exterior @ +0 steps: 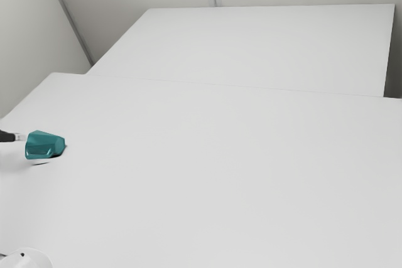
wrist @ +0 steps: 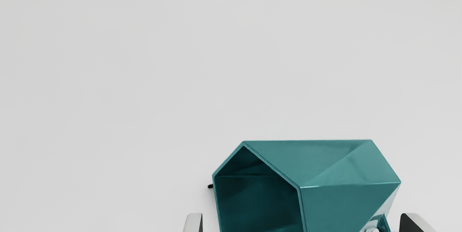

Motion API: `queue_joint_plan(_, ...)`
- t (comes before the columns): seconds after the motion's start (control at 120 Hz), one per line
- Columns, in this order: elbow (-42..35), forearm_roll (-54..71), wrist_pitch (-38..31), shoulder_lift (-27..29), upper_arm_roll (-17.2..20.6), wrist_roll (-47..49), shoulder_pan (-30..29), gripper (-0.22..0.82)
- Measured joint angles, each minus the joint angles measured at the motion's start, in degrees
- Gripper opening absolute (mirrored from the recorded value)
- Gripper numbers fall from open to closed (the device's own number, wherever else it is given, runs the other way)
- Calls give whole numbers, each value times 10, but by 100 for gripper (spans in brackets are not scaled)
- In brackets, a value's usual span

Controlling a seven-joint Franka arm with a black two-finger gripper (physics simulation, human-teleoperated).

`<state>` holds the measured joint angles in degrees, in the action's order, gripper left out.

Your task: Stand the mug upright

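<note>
In the wrist view, one gripper point(wrist: 301, 223) has its two fingers point(wrist: 194, 223) released and well parted; one mug point(wrist: 317, 179) lies tipped between and ahead of them, long axis running from finger to finger, mouth toward one. In the exterior view, it is at the table's point(exterior: 220, 155) left, just right of the gripper.

The teal, faceted mug point(wrist: 346, 196) lies on its side (mouth open sideways), not upright.
</note>
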<state>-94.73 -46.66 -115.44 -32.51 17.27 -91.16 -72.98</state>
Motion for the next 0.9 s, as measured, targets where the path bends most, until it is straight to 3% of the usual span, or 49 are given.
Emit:
queue_joint_plan(0.392,-45,-4,-22,7,6,-101,13,56)
queue_joint_plan(0.775,-69,-16,-46,10,20,-153,19,44)
queue_joint_plan(0.9,-71,-19,-52,14,21,-164,24,36)
